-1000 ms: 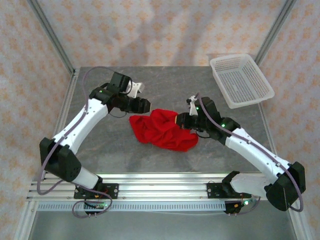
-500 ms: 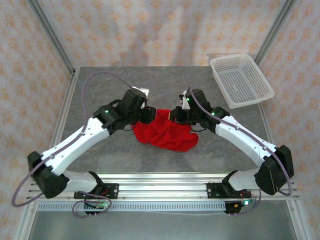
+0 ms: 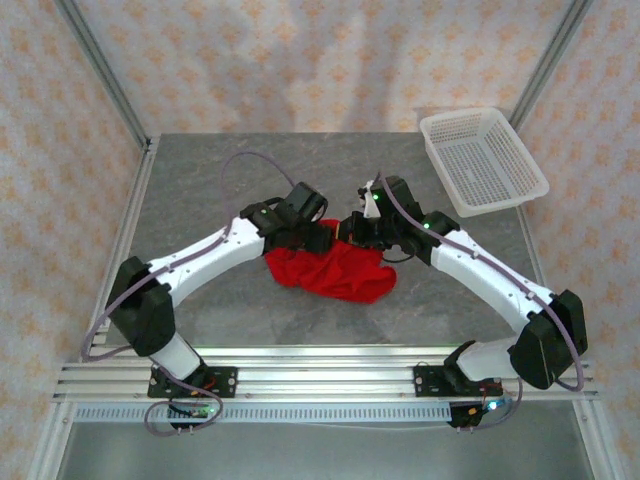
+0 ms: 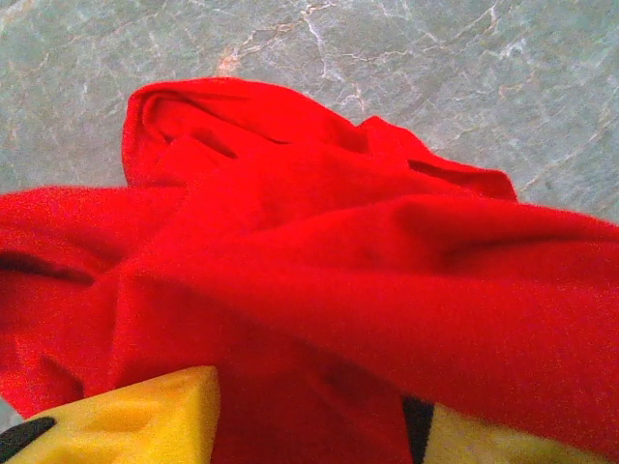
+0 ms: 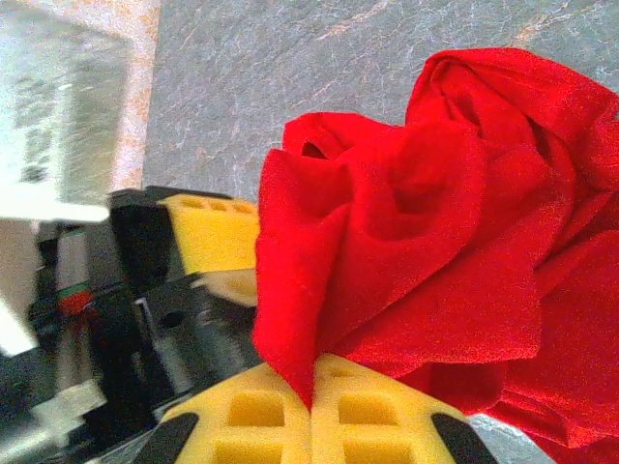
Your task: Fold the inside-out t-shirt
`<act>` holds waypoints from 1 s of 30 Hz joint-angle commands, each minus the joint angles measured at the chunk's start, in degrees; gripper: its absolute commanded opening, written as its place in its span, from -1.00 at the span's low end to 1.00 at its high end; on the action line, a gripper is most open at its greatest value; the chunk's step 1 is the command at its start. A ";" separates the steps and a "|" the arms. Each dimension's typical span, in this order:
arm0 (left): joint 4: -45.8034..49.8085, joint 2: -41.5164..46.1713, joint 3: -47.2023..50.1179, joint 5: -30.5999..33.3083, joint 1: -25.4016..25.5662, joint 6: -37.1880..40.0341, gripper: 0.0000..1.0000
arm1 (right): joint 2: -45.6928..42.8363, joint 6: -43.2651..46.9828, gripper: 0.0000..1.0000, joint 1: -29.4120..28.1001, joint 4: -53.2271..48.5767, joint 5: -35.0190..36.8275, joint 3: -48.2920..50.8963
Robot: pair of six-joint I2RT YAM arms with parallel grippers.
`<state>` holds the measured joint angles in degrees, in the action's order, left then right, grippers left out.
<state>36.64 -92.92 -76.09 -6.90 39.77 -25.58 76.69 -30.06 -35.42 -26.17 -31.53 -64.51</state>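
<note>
The inside-out t-shirt point(image 3: 335, 272) is a crumpled bright red heap at the middle of the grey table. My right gripper point(image 3: 352, 232) is at the heap's back edge. In the right wrist view its yellow pads point(image 5: 261, 411) are pressed together, shut on a raised fold of the t-shirt point(image 5: 406, 213). My left gripper point(image 3: 325, 238) is right beside it at the same edge. In the left wrist view its fingers point(image 4: 135, 420) stand apart, with red t-shirt cloth point(image 4: 319, 251) bunched between and over them. A left finger point(image 5: 213, 232) is seen close beside the pinched fold.
A white mesh basket point(image 3: 483, 160) sits at the back right corner of the table. The aluminium rail point(image 3: 320, 375) with both arm bases runs along the near edge. Metal frame posts point(image 3: 100, 70) rise at the back corners. Bare grey table point(image 3: 200, 180) lies left of the shirt.
My left arm has moved a little right and down at the shirt's back edge, beside the right gripper. The right gripper moved slightly back and left, holding its fold.
</note>
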 commanded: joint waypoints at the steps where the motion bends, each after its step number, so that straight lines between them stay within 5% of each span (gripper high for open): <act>1: 1.83 -2.72 -3.02 3.27 0.18 4.44 0.08 | -0.13 -0.71 -1.00 0.17 -0.37 -0.54 -2.33; 7: 2.86 -7.48 -6.50 11.07 0.14 10.01 -0.05 | -0.46 -0.28 -1.00 0.15 -1.75 -0.30 -2.98; 13: 1.99 -6.98 -9.24 9.08 -0.83 11.28 -0.75 | -0.92 0.00 -1.00 0.18 -3.80 2.29 -2.68; 15: 2.47 -4.73 -10.32 5.84 -1.30 10.38 -1.00 | -0.92 0.41 -1.00 0.22 -6.42 5.44 -2.55; 23: -0.44 6.72 -9.73 -27.64 -9.74 3.08 -1.00 | -0.18 4.03 -1.00 1.23 -14.26 15.94 0.98; 30: 5.01 8.35 -12.16 -36.21 -10.59 7.04 -1.00 | 0.92 8.70 -1.00 1.23 -16.06 21.27 2.89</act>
<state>39.92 -86.04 -86.19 -36.64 30.33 -19.77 76.66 -24.62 -34.61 -34.54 -18.81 -64.16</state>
